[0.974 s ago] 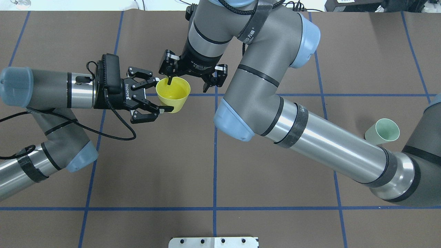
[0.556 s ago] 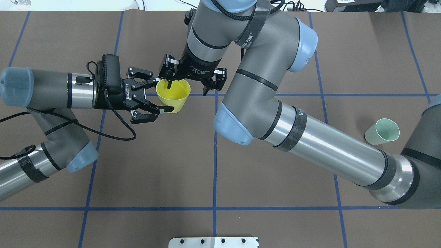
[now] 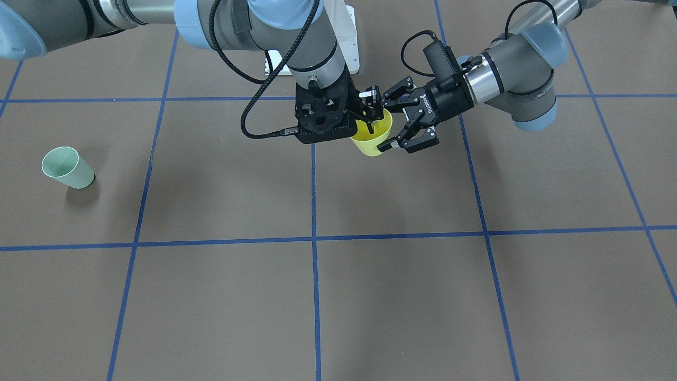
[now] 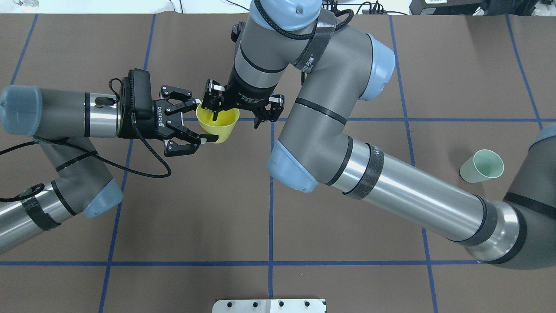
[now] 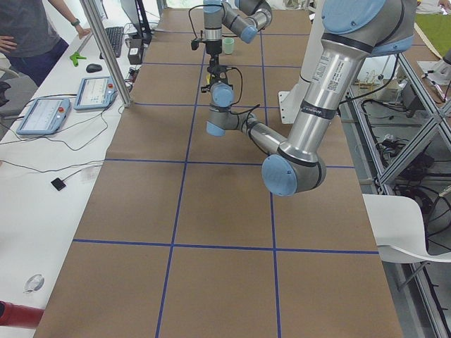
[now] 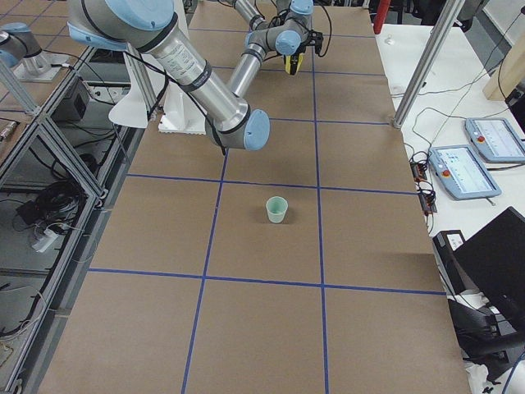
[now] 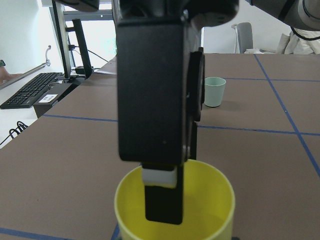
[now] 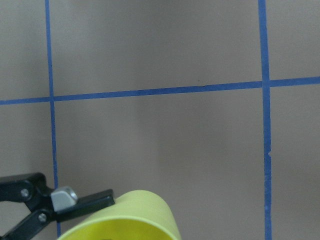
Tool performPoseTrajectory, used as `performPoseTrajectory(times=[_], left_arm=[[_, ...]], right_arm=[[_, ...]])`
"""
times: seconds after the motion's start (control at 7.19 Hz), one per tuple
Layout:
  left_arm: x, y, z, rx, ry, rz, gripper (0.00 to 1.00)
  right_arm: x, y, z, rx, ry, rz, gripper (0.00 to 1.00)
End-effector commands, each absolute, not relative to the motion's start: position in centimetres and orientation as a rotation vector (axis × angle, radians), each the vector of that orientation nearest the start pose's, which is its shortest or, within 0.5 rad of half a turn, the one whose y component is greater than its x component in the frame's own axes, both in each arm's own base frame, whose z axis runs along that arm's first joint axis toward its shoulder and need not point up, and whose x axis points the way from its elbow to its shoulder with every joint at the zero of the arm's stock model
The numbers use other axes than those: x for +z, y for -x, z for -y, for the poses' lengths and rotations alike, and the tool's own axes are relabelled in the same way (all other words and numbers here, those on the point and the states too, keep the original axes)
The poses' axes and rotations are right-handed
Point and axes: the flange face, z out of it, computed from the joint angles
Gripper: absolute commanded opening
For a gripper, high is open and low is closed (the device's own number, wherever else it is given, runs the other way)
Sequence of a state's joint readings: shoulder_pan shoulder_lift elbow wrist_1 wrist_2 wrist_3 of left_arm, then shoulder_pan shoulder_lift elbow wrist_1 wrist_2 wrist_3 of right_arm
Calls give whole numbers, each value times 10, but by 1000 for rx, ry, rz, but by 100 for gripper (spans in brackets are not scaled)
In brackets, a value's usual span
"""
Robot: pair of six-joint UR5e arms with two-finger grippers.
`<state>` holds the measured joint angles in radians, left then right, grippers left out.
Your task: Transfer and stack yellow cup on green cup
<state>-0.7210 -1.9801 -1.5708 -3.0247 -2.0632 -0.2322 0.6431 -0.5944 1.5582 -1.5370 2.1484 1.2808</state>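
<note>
Two smooth, tapered plastic tumblers, one on a matte brown mat (image 4: pixel 195 208), one held above it. Nearer, at three o'clock, upright and alone: pale green cup (image 4: pixel 481 166). Farther, at ten o'clock: yellow cup (image 4: pixel 221 129), clamped by its sides in left gripper (image 4: pixel 206 121). Above it, right gripper (image 4: pixel 236 120), spread wide, one finger (image 4: pixel 216 114) inside the rim, the other outside.

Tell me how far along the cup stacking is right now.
Done: the left gripper grips the yellow cup by its sides. In hand: the handover; the right gripper is open over the rim, one finger inside the cup, one outside. Left: close it, let go with the left, carry the cup to the green cup, standing upright alone on the robot's right, and nest it there.
</note>
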Motion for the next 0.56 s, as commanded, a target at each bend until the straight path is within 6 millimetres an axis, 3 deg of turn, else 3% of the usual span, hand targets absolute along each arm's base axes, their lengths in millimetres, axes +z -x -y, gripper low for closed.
performPoseTrajectory(times=[0.0, 0.14, 0.28, 0.42], left_arm=[[275, -382, 449, 881, -1444, -1279, 0], [275, -382, 449, 881, -1444, -1279, 0], [276, -381, 449, 881, -1444, -1279, 0], [274, -381, 448, 881, -1448, -1283, 33]], right_arm=[[36, 513, 481, 23, 35, 1104, 17], [38, 513, 481, 24, 35, 1102, 0], [39, 513, 482, 26, 33, 1100, 0], [39, 513, 483, 32, 24, 1097, 0]])
